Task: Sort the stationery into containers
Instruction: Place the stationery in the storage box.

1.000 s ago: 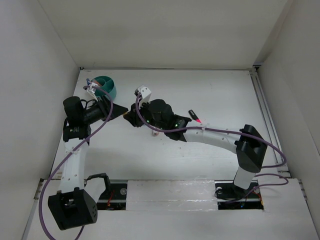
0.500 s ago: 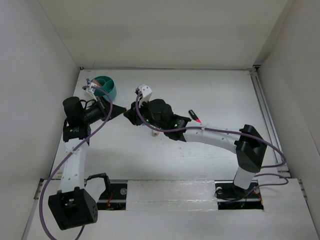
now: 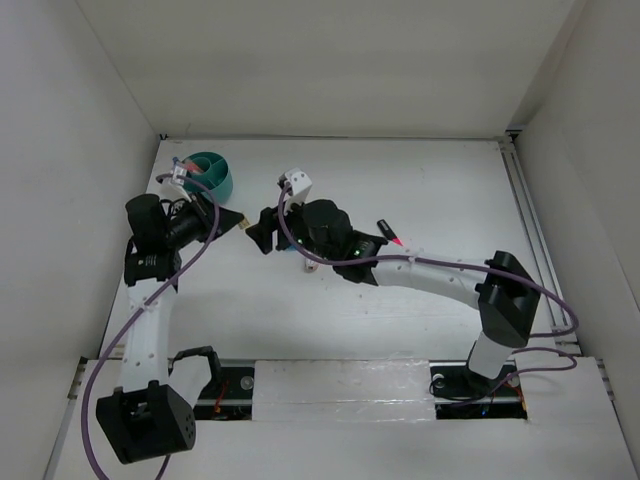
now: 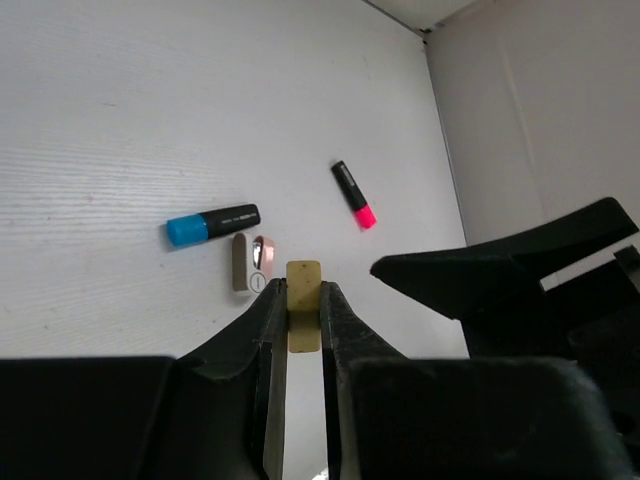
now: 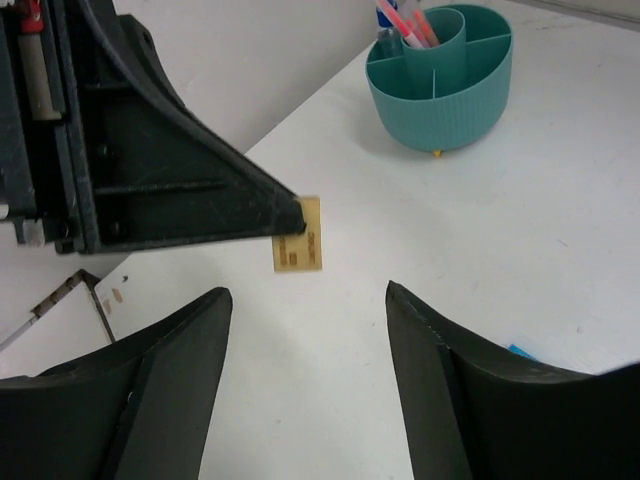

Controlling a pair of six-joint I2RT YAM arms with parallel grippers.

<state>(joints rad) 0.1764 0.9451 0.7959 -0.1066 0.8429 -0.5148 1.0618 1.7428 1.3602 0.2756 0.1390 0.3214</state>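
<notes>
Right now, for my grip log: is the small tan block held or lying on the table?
Held. The left gripper is shut on the tan block, off the table; the right gripper is open, apart from it.

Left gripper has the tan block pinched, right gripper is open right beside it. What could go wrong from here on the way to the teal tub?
1. The left gripper holds the tan block only at its fingertips, so it may twist or slip in transit.
2. The right gripper stands open just beside the block; a careless move by either arm could knock it.
3. The teal tub has pens sticking up that the gripper could catch.
</notes>
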